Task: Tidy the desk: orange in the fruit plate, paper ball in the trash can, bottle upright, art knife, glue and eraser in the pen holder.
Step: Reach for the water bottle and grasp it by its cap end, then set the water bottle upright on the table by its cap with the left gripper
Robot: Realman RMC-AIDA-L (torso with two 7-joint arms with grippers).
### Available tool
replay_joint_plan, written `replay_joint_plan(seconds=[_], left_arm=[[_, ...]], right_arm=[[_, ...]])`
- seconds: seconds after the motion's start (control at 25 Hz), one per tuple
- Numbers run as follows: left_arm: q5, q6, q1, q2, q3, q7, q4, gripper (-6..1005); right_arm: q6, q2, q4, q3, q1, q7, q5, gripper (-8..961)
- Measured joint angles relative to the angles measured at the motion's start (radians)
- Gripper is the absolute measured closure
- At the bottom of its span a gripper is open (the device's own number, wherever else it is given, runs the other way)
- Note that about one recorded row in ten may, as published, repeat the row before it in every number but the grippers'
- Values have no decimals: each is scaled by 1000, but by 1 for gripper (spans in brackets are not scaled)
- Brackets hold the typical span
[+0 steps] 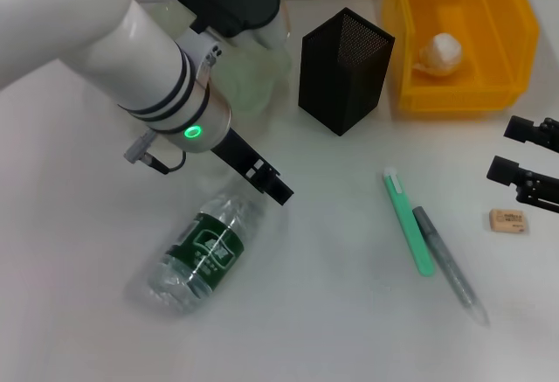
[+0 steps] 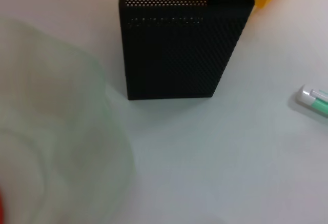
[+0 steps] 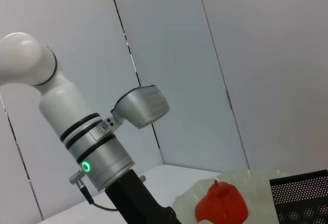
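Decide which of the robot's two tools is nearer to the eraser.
Right. The right tool sits just above the eraser at the table's right edge; the left tool is far across, by the bottle.

Glossy white left arm [image 1: 105, 41], silver wrist, green ring light, black claw [image 1: 262, 179]

black perforated metal-mesh pen holder [image 1: 345, 69]; glossy yellow plastic trash can [image 1: 461, 37]; crumpled paper ball [image 1: 438, 52]

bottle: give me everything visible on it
The bottle is small, clear plastic, with a dark green label printed in white around its middle. It lies on its side on the white desk, not upright, angled with one end toward the left gripper. That gripper's dark tip hangs at its upper end; contact cannot be told. Its cap is hidden there.
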Motion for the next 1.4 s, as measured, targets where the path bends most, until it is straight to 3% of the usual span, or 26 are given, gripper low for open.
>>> replay_joint_plan(seconds=[0.8,1.08,1.28,1.4], left_arm=[[-18,-70,17,0,97,-1,-8,325],[-18,-87,20,0,114,9,-6,564],[-21,-92,33,0,117,38,9,563],[-22,-112,78,0,111,67,82,563]], right_arm=[[13,0,41,3,13,-23,0,184],[17,0,43,14,13,-24,0,184],[29,0,50,14,16,-24,0,184],[35,0,53,14,17,-24,0,184]])
